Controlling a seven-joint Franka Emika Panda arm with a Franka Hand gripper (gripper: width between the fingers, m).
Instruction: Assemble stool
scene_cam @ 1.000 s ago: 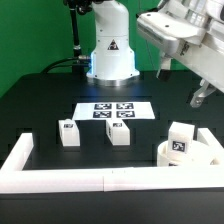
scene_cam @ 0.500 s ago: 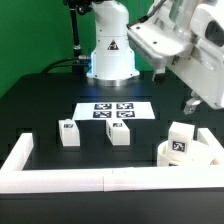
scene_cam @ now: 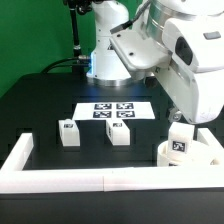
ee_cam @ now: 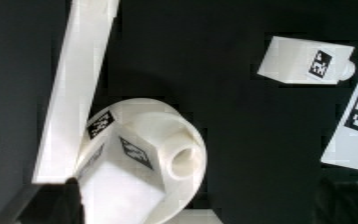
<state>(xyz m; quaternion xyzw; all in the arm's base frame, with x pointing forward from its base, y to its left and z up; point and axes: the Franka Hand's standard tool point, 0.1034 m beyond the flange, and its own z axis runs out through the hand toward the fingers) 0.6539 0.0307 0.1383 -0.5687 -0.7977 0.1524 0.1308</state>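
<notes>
The gripper (scene_cam: pixel 181 117) hovered over the seat (ee_cam: pixel 149 128), which looked stiff, light, best pinched across its thick rim; finger spacing couldn't be told.

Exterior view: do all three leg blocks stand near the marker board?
No, only the first leg block and the second leg block stand near the marker board; the third leg block is at the seat.
</notes>
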